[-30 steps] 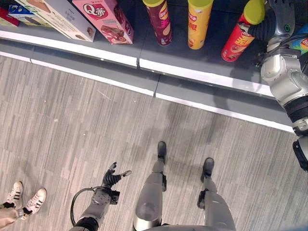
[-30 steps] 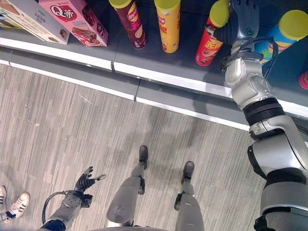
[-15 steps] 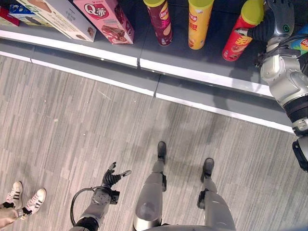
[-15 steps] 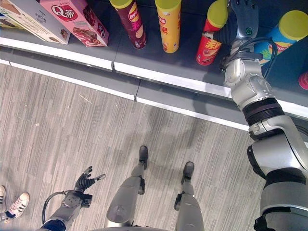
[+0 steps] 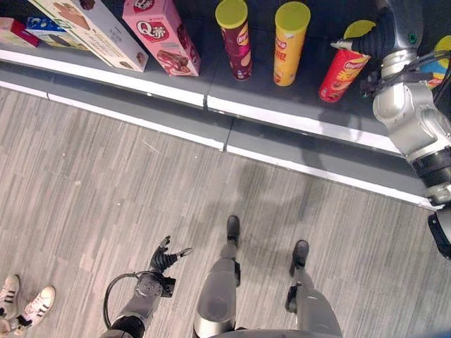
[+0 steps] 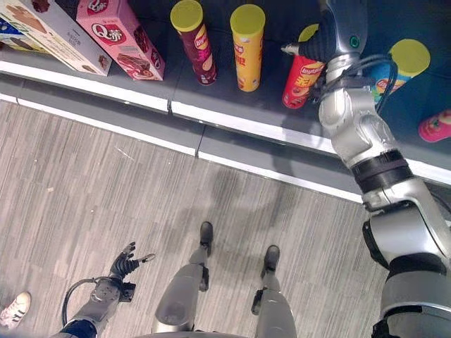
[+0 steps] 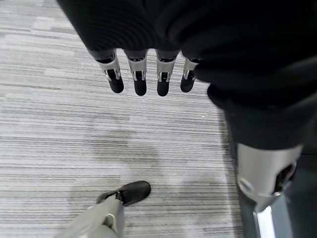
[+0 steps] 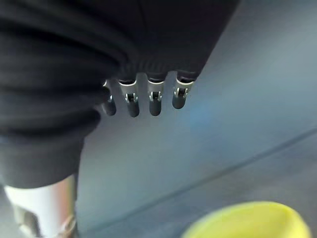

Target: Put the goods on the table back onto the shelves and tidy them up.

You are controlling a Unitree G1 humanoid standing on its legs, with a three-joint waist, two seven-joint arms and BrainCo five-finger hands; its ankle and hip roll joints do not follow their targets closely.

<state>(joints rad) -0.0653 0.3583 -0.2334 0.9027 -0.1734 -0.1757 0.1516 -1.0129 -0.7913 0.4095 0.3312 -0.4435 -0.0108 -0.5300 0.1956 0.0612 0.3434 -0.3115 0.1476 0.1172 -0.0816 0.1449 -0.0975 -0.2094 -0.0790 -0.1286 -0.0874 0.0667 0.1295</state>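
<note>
A person's white striped shoes (image 5: 21,304) stand on grey striped floor (image 5: 106,183)

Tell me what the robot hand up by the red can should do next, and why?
Probably draw the right hand back from the shelf. Its fingers look relaxed, and the red cylindrical chip can with a yellow lid stands upright on its own beside it.

dark grey shelf (image 5: 211,81) along top of frame, white front strip. standing on it, left to right: slanted white box (image 5: 91,28), pink box (image 5: 161,35), maroon can (image 5: 236,39), yellow can (image 5: 289,42), red can (image 5: 344,67), blue can (image 6: 394,70). pink item (image 6: 437,127) standing at far right.
</note>
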